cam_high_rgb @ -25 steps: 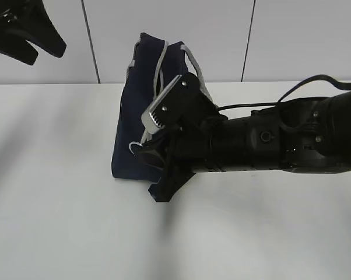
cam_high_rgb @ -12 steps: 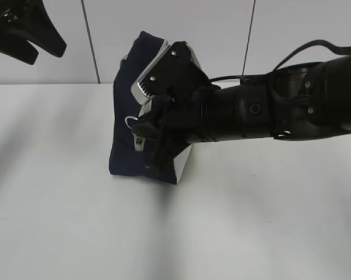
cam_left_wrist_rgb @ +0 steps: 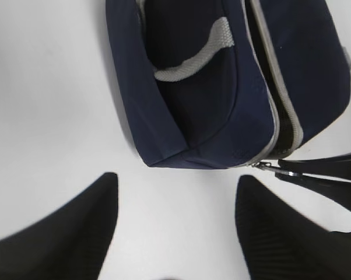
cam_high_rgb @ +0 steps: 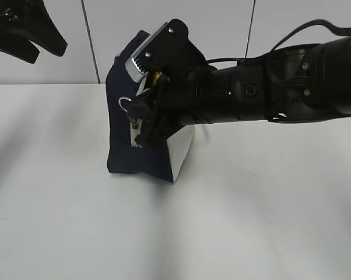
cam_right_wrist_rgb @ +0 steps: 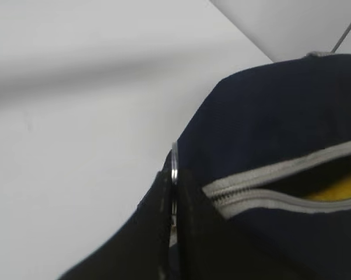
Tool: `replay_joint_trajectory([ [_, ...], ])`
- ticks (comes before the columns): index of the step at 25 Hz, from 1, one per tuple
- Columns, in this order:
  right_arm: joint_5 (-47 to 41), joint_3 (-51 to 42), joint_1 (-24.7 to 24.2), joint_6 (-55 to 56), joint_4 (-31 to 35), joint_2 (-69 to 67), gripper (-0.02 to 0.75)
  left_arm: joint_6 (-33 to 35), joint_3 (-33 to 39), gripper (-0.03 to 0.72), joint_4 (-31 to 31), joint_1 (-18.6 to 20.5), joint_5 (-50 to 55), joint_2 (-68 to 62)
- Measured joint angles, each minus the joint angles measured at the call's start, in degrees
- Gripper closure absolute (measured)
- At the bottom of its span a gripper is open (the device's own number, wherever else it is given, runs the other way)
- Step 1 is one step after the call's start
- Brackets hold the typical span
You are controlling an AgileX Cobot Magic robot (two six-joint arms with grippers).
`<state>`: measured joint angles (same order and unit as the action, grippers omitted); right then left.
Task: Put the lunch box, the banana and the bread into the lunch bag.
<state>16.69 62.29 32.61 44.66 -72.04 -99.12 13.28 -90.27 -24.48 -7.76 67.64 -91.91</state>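
Clamped on the zipper pull ring [cam_right_wrist_rgb: 174,166] at the lunch bag's [cam_high_rgb: 122,140] near corner, my right end effector [cam_right_wrist_rgb: 171,204] should draw steadily along the grey zipper [cam_right_wrist_rgb: 269,186], with yellow showing inside and the bag tilted on the worktop [cam_high_rgb: 76,221].

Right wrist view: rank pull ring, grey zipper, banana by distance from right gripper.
1. Pull ring, pinched by the right gripper.
2. Grey zipper, just right of it.
3. Banana, far right, inside the lunch bag.

Lunch bag [cam_left_wrist_rgb: 210,111]: matt navy cloth, grey woven strap [cam_left_wrist_rgb: 193,55]. Zip ring [cam_right_wrist_rgb: 174,166]: shiny metal. Table [cam_high_rgb: 65,221]: smooth, matt white. Right gripper [cam_right_wrist_rgb: 171,233]: matt blk plastic.
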Motion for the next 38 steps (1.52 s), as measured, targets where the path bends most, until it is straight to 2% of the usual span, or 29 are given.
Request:
replay_joint_trajectory([
  [10,-1.72,1.32,0.00,8.07,-0.56,1.00,0.754,0.40,0.00,0.246,-0.05,0.00,-0.88,0.00],
  [12,-2.37,1.32,0.00,11.98,-3.25,1.47,0.754,0.44,0.00,0.246,-0.05,0.00,-0.88,0.00],
  [18,-2.58,1.32,-0.41,25.52,-17.60,3.41,0.754,0.63,0.00,0.246,-0.05,0.00,-1.22,0.00],
  [28,1.64,3.28,-3.38,44.51,-32.24,5.58,0.754,0.63,0.00,0.246,-0.84,0.00,-1.23,0.00],
  [38,6.70,7.12,-7.48,49.70,-34.92,5.58,0.754,1.07,0.00,0.246,-2.18,0.00,-1.29,0.00],
])
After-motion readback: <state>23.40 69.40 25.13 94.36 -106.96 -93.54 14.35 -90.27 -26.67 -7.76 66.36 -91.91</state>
